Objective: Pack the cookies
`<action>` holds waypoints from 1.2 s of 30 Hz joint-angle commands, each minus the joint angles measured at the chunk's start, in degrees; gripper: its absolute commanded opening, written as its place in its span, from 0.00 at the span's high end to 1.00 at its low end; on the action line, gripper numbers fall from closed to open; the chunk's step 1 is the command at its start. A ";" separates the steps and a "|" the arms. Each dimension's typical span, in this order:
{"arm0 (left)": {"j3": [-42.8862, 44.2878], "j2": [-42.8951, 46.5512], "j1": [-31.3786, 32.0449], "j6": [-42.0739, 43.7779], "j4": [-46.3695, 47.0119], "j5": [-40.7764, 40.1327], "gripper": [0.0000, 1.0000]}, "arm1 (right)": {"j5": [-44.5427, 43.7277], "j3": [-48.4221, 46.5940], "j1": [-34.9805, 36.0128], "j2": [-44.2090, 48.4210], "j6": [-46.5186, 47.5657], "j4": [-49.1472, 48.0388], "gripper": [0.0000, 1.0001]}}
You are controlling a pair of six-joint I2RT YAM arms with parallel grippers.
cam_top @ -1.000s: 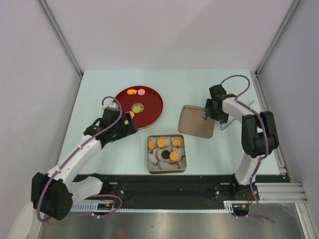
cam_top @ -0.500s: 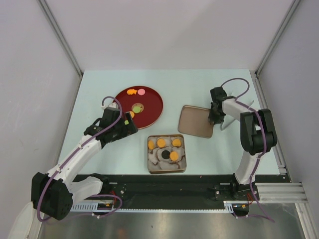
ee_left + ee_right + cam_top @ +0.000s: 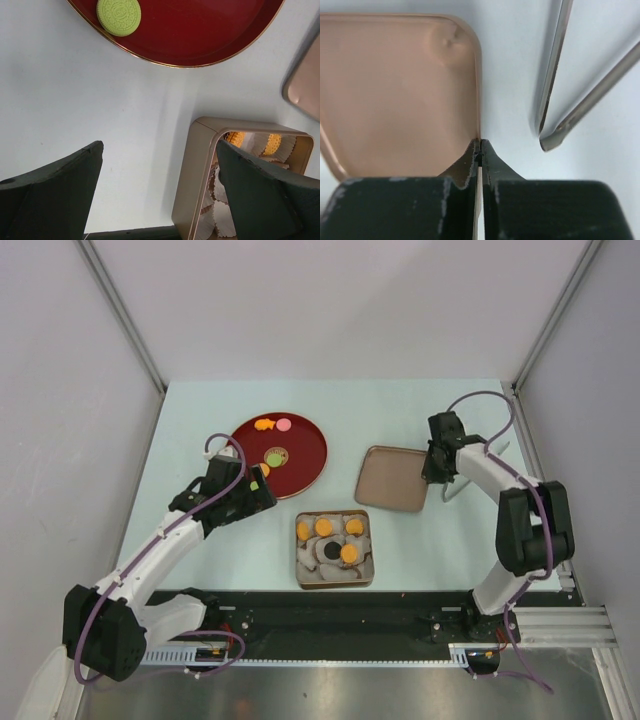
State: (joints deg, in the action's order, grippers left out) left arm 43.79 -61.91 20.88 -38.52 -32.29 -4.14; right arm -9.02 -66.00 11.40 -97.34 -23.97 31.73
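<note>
Right gripper (image 3: 480, 152) has closed onto the lid (image 3: 395, 90) rim; left gripper (image 3: 157, 150) gapes empty. Some cookies (image 3: 324, 528) sit in the tin (image 3: 192, 175); others remain on the plate (image 3: 305, 445).

The pale blue surface (image 3: 200, 420) carries a round red plate (image 3: 305, 455) toward 10 o'clock, a square tin (image 3: 335, 584) at 6 o'clock near the front edge, and a flat tan lid (image 3: 390, 480) toward 3 o'clock. Metal tongs (image 3: 553, 65) lie just beside the lid's 3 o'clock edge. Plate, tin and lid lie apart from one another.
</note>
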 commanded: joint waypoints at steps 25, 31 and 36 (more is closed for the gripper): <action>0.35 1.79 1.35 1.08 24.60 19.16 0.00 | 21.23 -2.55 4.07 25.71 -3.28 1.58 1.00; -0.90 4.69 2.05 0.55 35.62 23.13 0.00 | 21.85 -3.61 7.14 23.95 -2.75 3.25 1.00; -0.28 4.87 2.84 0.03 39.05 23.56 0.00 | 20.44 -3.61 10.92 22.64 -2.84 3.69 1.00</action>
State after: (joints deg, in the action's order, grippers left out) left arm 42.48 -58.22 22.92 -38.50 -1.63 16.71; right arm 10.39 -66.50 19.55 -74.15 -26.04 35.73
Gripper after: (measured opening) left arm 0.996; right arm 0.018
